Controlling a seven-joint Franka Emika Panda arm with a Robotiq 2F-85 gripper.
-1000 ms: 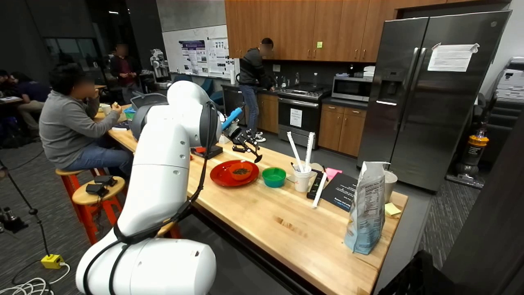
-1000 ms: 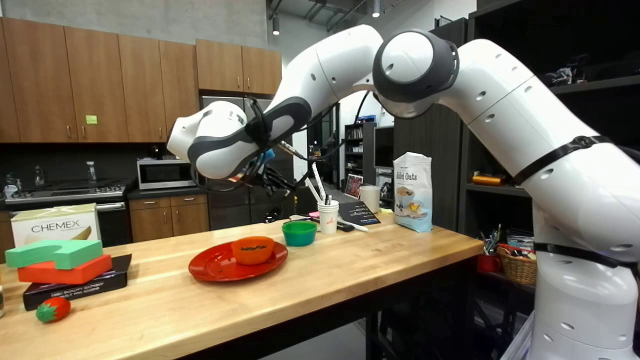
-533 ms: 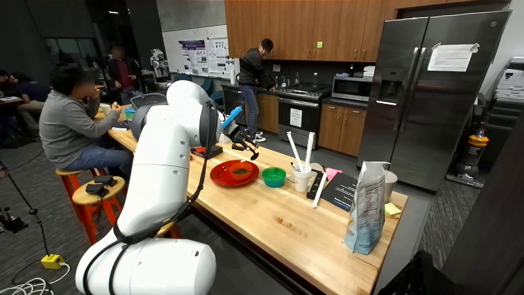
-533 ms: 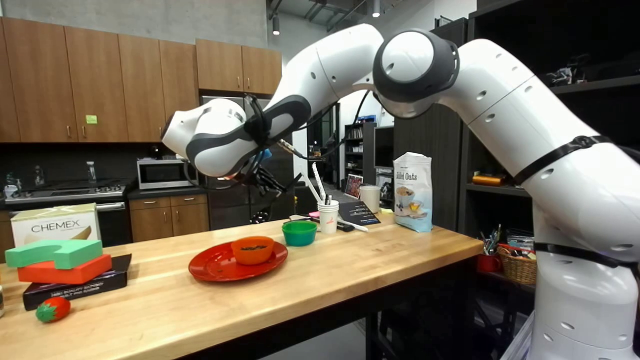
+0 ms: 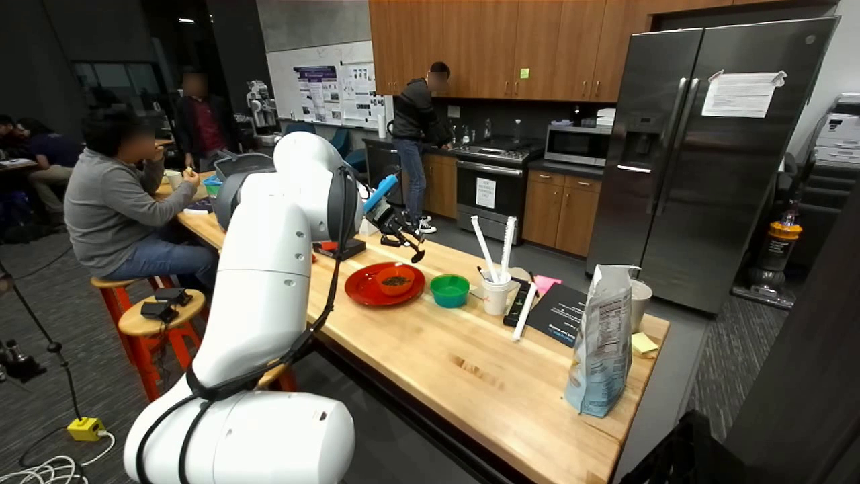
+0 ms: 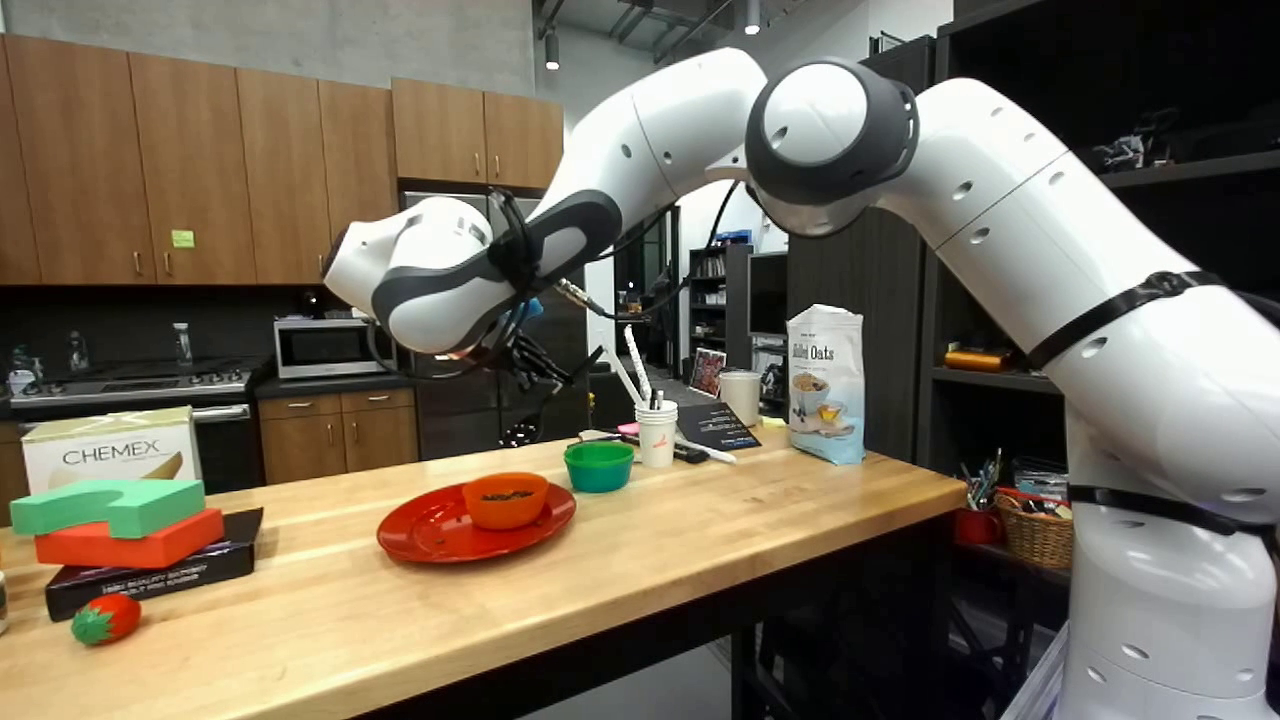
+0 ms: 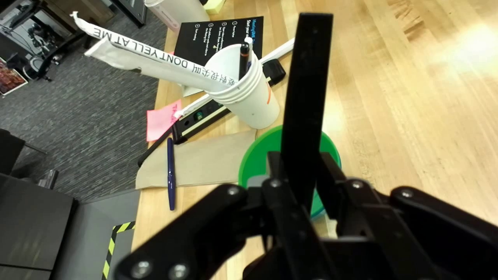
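My gripper [image 7: 297, 165] is shut on the handle of a black spoon-like utensil [image 7: 309, 77], which rises between its fingers in the wrist view. In an exterior view the utensil's rounded lower end [image 5: 418, 256] hangs above the table, apart from everything on it. A green bowl [image 7: 255, 163] lies beneath the gripper in the wrist view, partly hidden by the fingers and handle. Beside that bowl, an orange bowl [image 6: 505, 512] with small dark bits in it sits on a red plate [image 6: 420, 530]. A few bits lie on the plate too.
A paper cup [image 7: 256, 111] with wrapped straws and pens stands near the green bowl. Beyond are a black card [image 5: 557, 312], an oats bag [image 5: 598, 349] and a white cup [image 6: 740, 397]. Foam blocks [image 6: 130, 545], a box [image 6: 115, 450] and a toy strawberry [image 6: 107, 618] stand elsewhere on the table.
Over the first half second my gripper and the utensil shifted slightly left in both exterior views. Since then they have held still. A standing person in the background moved a little.
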